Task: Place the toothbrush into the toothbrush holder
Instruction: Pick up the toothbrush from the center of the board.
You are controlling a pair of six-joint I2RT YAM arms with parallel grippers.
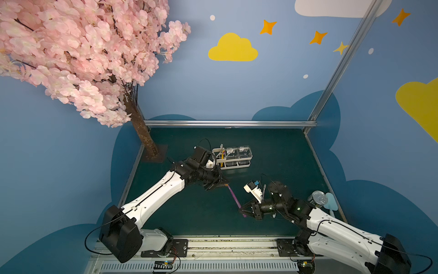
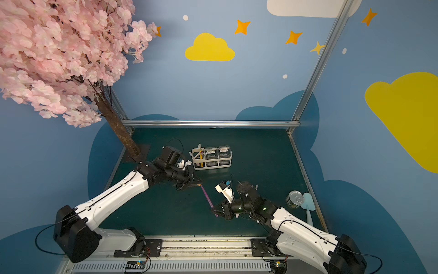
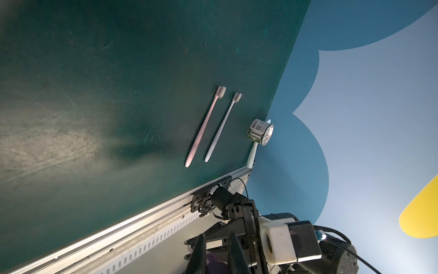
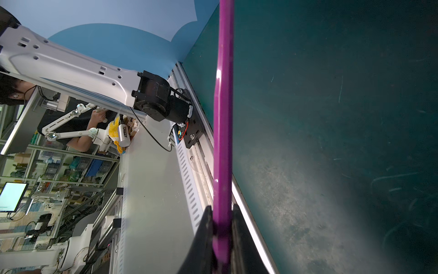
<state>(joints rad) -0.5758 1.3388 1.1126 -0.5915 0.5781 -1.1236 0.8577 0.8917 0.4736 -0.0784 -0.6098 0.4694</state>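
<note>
A: Both top views first. Where is the purple toothbrush point(image 1: 233, 197)?

B: Lower middle of the frame, slanting from upper left to lower right between the two hands. The left hand point(image 1: 224, 185) pinches its upper end. The right hand point(image 1: 241, 210) pinches it near its lower end.

A: And the toothbrush holder point(image 1: 237, 165)?

B: It stands on the green desk point(image 1: 284, 178) at mid-frame, just above the left hand and apart from the purple toothbrush. A yellow toothbrush point(image 1: 222, 159) stands in its left slot section, with two clear cups to the right. A tin can point(image 1: 317, 199) sits near the desk's right edge.

A: Does the paired top view agree?

B: Yes. The purple toothbrush point(image 2: 206, 197) spans from the left hand point(image 2: 198, 185) to the right hand point(image 2: 214, 210), below the toothbrush holder point(image 2: 213, 167).

A: Left wrist view?

B: The left hand point(image 3: 216, 239) is at the bottom edge, its dark fingers point(image 3: 200, 251) set either side of a patch of the purple toothbrush point(image 3: 214, 259). At mid-frame a pink toothbrush point(image 3: 205, 127) and a pale blue toothbrush point(image 3: 222, 128) lie side by side on the desk point(image 3: 118, 95), not touching. The tin can point(image 3: 260, 131) is just right of them.

A: Right wrist view?

B: The purple toothbrush point(image 4: 224, 106) runs up the centre from bottom to top. The right hand point(image 4: 222, 208) clamps it at the bottom, a black finger pressed against each side. The desk point(image 4: 331, 118) fills the right half.
</note>
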